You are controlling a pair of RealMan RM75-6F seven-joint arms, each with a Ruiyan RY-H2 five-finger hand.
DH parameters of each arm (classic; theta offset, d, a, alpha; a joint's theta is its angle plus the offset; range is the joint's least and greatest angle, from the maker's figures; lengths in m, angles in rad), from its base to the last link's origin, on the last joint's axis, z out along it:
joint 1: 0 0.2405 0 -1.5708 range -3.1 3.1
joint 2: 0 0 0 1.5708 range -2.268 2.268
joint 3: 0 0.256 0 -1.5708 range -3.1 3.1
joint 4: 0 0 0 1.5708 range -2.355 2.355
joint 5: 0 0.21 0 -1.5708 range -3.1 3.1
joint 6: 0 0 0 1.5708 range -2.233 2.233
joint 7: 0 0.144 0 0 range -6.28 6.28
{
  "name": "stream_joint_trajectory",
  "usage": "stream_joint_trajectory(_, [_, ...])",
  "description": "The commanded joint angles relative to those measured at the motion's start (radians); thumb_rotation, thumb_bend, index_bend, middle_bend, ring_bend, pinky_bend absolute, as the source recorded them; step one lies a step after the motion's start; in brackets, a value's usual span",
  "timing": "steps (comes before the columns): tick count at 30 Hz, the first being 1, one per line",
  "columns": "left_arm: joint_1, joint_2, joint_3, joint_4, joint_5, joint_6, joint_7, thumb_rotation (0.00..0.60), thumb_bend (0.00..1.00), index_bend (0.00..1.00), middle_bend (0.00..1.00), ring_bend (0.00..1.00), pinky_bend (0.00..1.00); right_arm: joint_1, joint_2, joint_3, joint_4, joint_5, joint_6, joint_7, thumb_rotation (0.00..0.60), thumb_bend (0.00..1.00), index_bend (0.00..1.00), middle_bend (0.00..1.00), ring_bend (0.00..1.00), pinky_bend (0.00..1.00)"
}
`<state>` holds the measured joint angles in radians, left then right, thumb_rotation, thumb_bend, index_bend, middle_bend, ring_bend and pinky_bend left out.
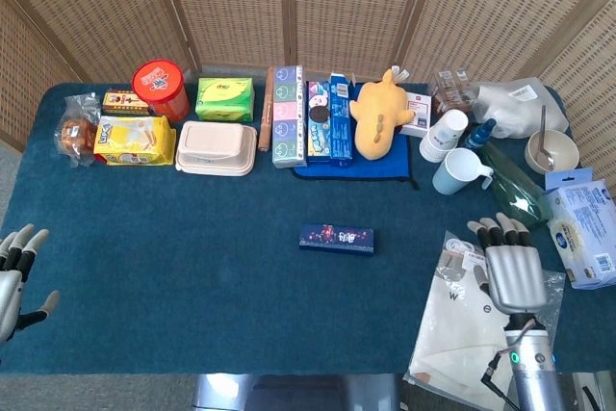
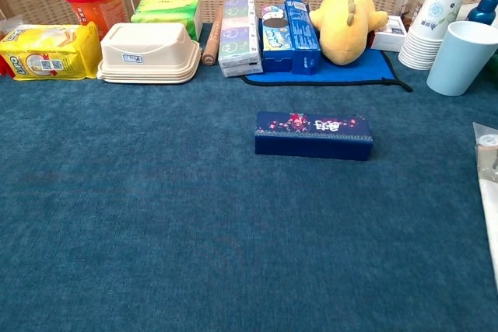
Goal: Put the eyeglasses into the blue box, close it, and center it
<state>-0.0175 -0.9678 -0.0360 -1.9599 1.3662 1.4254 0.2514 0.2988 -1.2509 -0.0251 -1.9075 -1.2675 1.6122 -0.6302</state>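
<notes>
Desk point(image 1: 192, 267): covered in blue cloth; all items below are located relative to the blue box.

Blue box point(image 2: 313, 134): long, narrow, dark blue with a floral print, lid seen closed, lying flat near the desk's middle. It is judged light and rigid with smooth faces; a hold across the two long sides is advised, the lid edge being lifted separately.

Yellow plush toy point(image 1: 380, 111): set behind the box, on a blue mat.

Cream lidded container point(image 2: 149, 52): behind and left of the box.

Right hand point(image 1: 507, 262): right of the box, well apart, fingers extended side by side over a white bag point(image 1: 462, 334), nothing held.

Left hand point(image 1: 17, 271): far left of the box, fingers spread, nothing held.

Eyeglasses: not identifiable in either view.
</notes>
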Motion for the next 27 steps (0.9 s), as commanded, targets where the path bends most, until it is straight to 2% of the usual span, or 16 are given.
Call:
stream_joint_trajectory(1, [-0.004, -0.008, 0.003, -0.021, -0.017, -0.002, 0.031, 0.6, 0.28, 0.06, 0.02, 0.0, 0.0, -0.061, 0.016, -0.029, -0.005, -0.033, 0.053, 0.018, 0.6, 0.27, 0.28, 0.27, 0.17, 0.2])
stream_joint_trajectory(7, [-0.006, -0.005, 0.015, -0.078, -0.037, -0.003, 0.077, 0.6, 0.28, 0.06, 0.02, 0.0, 0.0, -0.113, 0.018, -0.037, -0.005, -0.093, 0.093, 0.035, 0.6, 0.27, 0.28, 0.27, 0.17, 0.2])
stream_joint_trajectory(14, [0.002, 0.016, 0.034, -0.129, -0.033, 0.008, 0.097, 0.6, 0.28, 0.06, 0.03, 0.0, 0.0, -0.13, 0.038, -0.041, 0.001, -0.138, 0.064, 0.063, 0.6, 0.27, 0.28, 0.27, 0.17, 0.18])
stream_joint_trajectory(19, [0.035, 0.055, 0.051, -0.155, -0.002, 0.064, 0.08, 0.6, 0.28, 0.06, 0.02, 0.0, 0.0, -0.148, 0.043, -0.037, 0.01, -0.162, 0.051, 0.091, 0.6, 0.27, 0.27, 0.27, 0.17, 0.18])
stream_joint_trajectory(27, [0.071, 0.078, 0.074, -0.163, 0.026, 0.108, 0.055, 0.6, 0.28, 0.06, 0.02, 0.0, 0.0, -0.142, 0.029, -0.012, 0.027, -0.165, -0.011, 0.116, 0.6, 0.27, 0.27, 0.27, 0.17, 0.18])
